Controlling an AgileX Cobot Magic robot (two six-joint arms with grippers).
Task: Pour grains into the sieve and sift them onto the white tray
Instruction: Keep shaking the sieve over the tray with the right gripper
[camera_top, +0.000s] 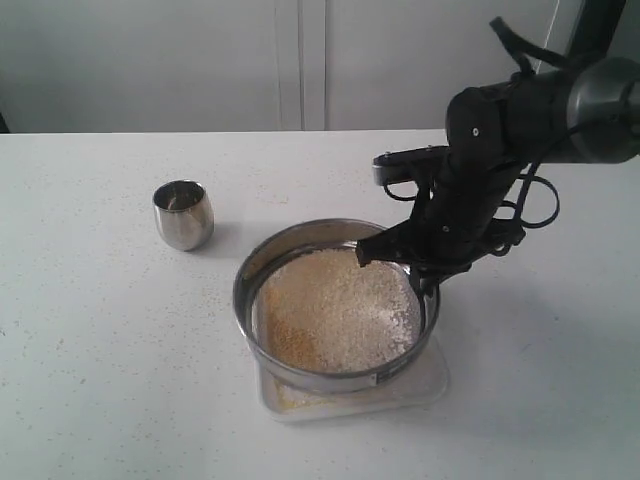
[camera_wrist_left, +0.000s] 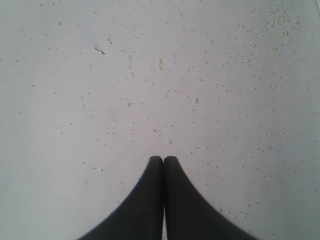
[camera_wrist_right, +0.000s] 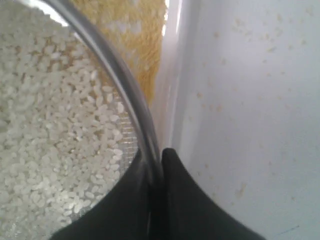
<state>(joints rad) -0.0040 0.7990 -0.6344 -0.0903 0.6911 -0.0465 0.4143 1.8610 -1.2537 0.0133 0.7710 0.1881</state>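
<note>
The sieve (camera_top: 262, 262), a wide steel ring, sits over the white tray (camera_top: 432, 384). It holds pale whitish grains (camera_top: 340, 305), with a yellower patch at its near left. My right gripper (camera_top: 418, 272) is shut on the sieve's right rim. In the right wrist view the rim (camera_wrist_right: 116, 71) runs between the black fingers (camera_wrist_right: 156, 154), one inside the mesh and one outside. Rice-like grains (camera_wrist_right: 45, 125) fill the sieve there, and fine yellow grains (camera_wrist_right: 142, 37) lie below on the tray (camera_wrist_right: 174, 95). My left gripper (camera_wrist_left: 163, 159) is shut with nothing in it, above bare tabletop.
A small steel cup (camera_top: 183, 214) stands upright on the white table, left of and behind the sieve. Stray grains (camera_wrist_left: 270, 25) are scattered over the tabletop under the left gripper. The left arm does not show in the exterior view.
</note>
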